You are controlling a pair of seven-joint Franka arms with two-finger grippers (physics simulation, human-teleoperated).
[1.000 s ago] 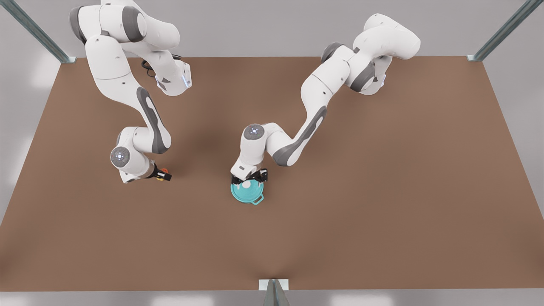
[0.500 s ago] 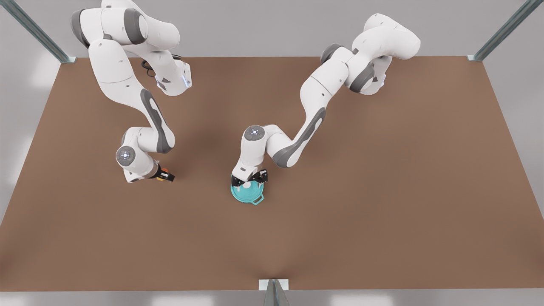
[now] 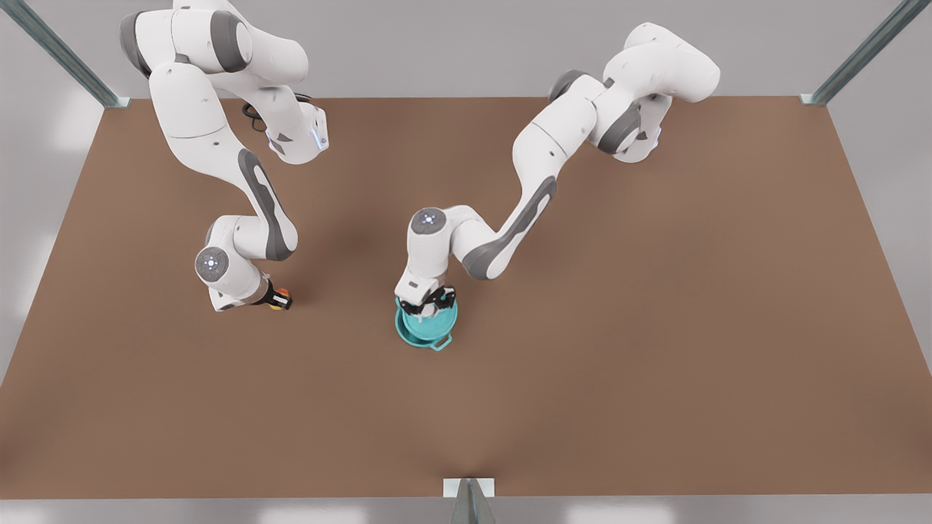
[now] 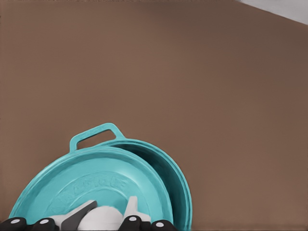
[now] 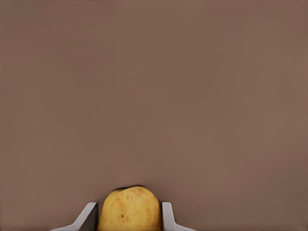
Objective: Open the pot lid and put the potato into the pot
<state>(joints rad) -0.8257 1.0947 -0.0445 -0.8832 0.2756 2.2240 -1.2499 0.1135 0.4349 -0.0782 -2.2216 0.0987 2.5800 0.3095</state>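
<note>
Left gripper at table centre, fingers clamped on the lid knob. Right gripper off at its 9 o'clock, pinching the potato.

The lid was teal with a white knob, and the pot was the same teal inside and out. The potato was yellow with small brown specks. The table was plain brown. The arms were white with grey patches.
</note>
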